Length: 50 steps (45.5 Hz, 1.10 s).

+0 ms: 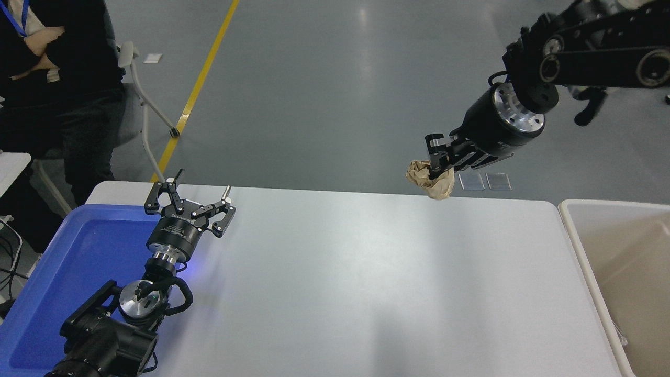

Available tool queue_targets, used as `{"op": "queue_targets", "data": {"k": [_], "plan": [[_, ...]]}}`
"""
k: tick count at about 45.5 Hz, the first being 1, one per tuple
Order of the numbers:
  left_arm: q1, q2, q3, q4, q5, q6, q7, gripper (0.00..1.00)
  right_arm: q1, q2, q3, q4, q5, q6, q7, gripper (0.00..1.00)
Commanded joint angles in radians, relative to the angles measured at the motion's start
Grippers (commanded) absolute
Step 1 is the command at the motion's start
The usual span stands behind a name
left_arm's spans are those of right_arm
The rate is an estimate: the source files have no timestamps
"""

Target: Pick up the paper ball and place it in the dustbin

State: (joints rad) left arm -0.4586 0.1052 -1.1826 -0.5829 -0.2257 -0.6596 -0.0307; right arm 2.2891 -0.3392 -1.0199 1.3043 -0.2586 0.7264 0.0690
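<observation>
My right gripper [435, 166] is shut on the paper ball [433, 180], a crumpled tan-brown wad, and holds it high in the air above the table's far edge. The right arm comes in from the upper right. The dustbin [577, 238], a beige bin with a pale thick rim and tan inside, stands at the table's right end, to the right of and below the ball. My left gripper [189, 198] is open and parked at the lower left, over the edge of the blue tray.
A bright blue tray [63, 283] lies at the table's left end. A person in dark clothes stands at the upper left [52, 78], arms folded. Chair legs [152, 120] stand on the grey floor beyond the white table [366, 283].
</observation>
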Motion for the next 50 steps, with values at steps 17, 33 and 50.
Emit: {"op": "queue_targets", "data": {"k": [17,33,50], "plan": [[0.000,0.001,0.001,0.000,0.000,0.000,0.000,0.99,-0.025,-0.359,-0.094,-0.414,-0.045,-0.048,-0.037,0.00],[0.000,-0.001,0.000,0.000,-0.001,0.000,0.000,0.99,-0.834,-0.437,0.431,-1.043,-0.018,-0.438,-0.038,0.00],[0.000,-0.001,0.000,0.000,0.000,0.000,0.000,0.99,-1.384,-0.250,0.961,-1.329,-0.017,-0.502,-0.028,0.00]]}}
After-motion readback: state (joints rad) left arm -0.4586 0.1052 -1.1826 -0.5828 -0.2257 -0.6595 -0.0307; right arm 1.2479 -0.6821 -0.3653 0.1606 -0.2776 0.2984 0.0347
